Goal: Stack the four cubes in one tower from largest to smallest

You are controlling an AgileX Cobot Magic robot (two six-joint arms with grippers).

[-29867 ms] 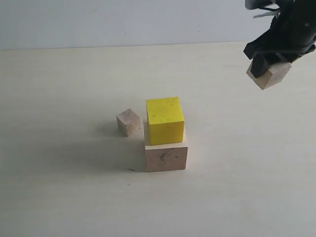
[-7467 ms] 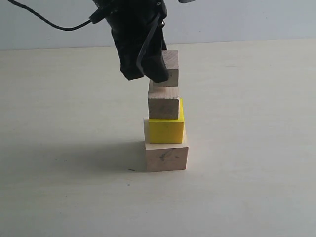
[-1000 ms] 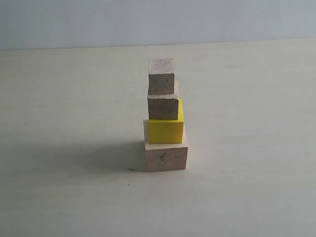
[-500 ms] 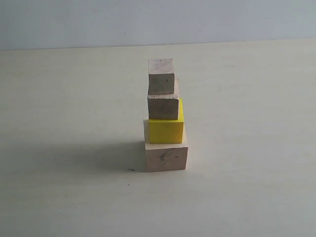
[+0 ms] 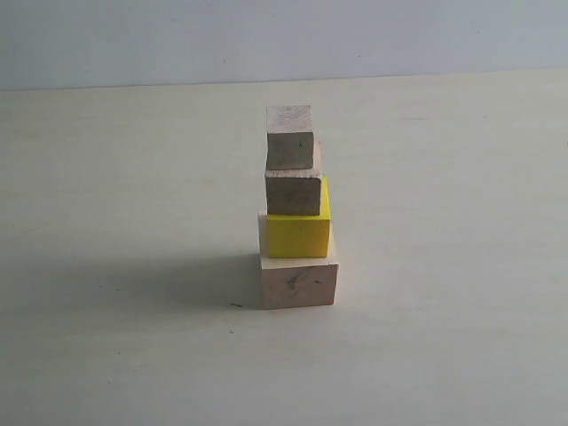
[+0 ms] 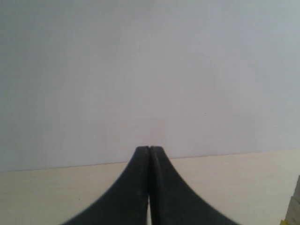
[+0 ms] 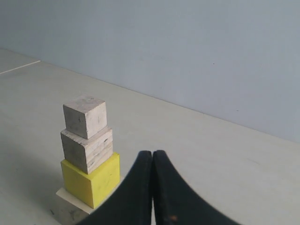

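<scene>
The tower stands alone on the pale table [image 5: 106, 177]. Its base is the large wood cube [image 5: 298, 282]; on that sits the yellow cube [image 5: 299, 233], then the medium wood cube [image 5: 293, 192], with the small wood cube [image 5: 290, 139] on top. The right wrist view shows the same column: small cube [image 7: 85, 116], medium cube [image 7: 87, 149], yellow cube [image 7: 91, 180], a corner of the large cube [image 7: 68, 208]. My right gripper [image 7: 153, 153] is shut and empty, beside the tower and apart from it. My left gripper [image 6: 149, 148] is shut and empty, facing the wall. Neither gripper appears in the exterior view.
A plain grey wall [image 5: 284, 35] rises behind the table's far edge. A sliver of the tower [image 6: 295, 206] shows at the edge of the left wrist view. Nothing else lies on the table.
Thirty seconds ago only two cubes were stacked; 7.5 seconds ago a gripper held the small cube over the stack. Over the last second the tower has not moved.
</scene>
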